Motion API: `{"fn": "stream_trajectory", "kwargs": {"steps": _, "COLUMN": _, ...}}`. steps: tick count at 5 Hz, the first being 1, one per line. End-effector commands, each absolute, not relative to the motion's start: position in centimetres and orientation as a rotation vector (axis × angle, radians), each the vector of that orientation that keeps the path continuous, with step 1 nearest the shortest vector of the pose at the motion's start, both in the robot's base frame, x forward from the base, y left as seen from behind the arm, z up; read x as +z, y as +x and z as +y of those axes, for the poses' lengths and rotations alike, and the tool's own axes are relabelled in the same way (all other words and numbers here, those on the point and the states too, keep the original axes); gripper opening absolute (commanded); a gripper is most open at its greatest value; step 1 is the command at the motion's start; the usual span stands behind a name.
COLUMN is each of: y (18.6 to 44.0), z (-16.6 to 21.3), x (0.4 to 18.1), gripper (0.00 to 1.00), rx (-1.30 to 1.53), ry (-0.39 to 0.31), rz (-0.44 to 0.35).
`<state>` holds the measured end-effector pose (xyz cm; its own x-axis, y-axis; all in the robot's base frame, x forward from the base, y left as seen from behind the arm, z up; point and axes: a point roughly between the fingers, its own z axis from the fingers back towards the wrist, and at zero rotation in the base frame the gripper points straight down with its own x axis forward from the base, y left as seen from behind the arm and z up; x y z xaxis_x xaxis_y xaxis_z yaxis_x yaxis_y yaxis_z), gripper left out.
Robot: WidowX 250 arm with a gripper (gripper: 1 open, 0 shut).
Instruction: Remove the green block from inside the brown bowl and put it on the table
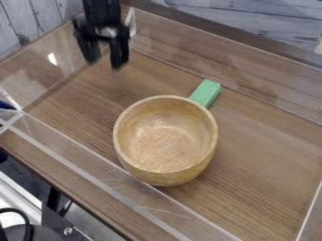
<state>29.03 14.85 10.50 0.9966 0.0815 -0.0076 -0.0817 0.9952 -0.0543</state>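
The brown bowl (167, 139) stands near the middle of the table (258, 141), and its inside shows only bare wood. The green block (206, 92) lies flat on the table just behind the bowl's far right rim, partly hidden by that rim. My gripper (104, 55) hangs in the air at the upper left, well away from both the bowl and the block. It points down and is blurred by motion. Its two dark fingers (88, 49) stand apart with nothing between them.
Clear acrylic walls (75, 184) border the tabletop on all sides. The front wall runs close to the bowl's near side. A pale panelled wall lies beyond the far edge.
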Motion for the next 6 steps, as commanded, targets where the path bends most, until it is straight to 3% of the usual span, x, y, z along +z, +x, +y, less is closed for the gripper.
{"fn": "stream_trajectory", "kwargs": {"steps": 1, "y": 29.7, "z": 14.6, "x": 15.2, "gripper": 1.0, "rx": -0.006, "ry": 0.002, "rz": -0.065}}
{"fn": "stream_trajectory", "kwargs": {"steps": 2, "y": 30.5, "z": 12.2, "x": 14.4, "gripper": 1.0, "rx": -0.073, "ry": -0.009, "rz": -0.075}}
{"fn": "stream_trajectory", "kwargs": {"steps": 3, "y": 31.0, "z": 7.7, "x": 14.0, "gripper": 0.0, "rx": -0.139, "ry": -0.033, "rz": -0.06}}
{"fn": "stream_trajectory", "kwargs": {"steps": 4, "y": 30.9, "z": 5.9, "x": 14.1, "gripper": 1.0, "rx": -0.163, "ry": -0.052, "rz": -0.061}}
{"fn": "stream_trajectory", "kwargs": {"steps": 5, "y": 30.9, "z": 3.5, "x": 14.0, "gripper": 0.0, "rx": -0.196, "ry": -0.051, "rz": -0.052}}
{"fn": "stream_trajectory", "kwargs": {"steps": 6, "y": 31.7, "z": -0.1, "x": 13.0, "gripper": 0.0, "rx": -0.227, "ry": -0.041, "rz": -0.034}}
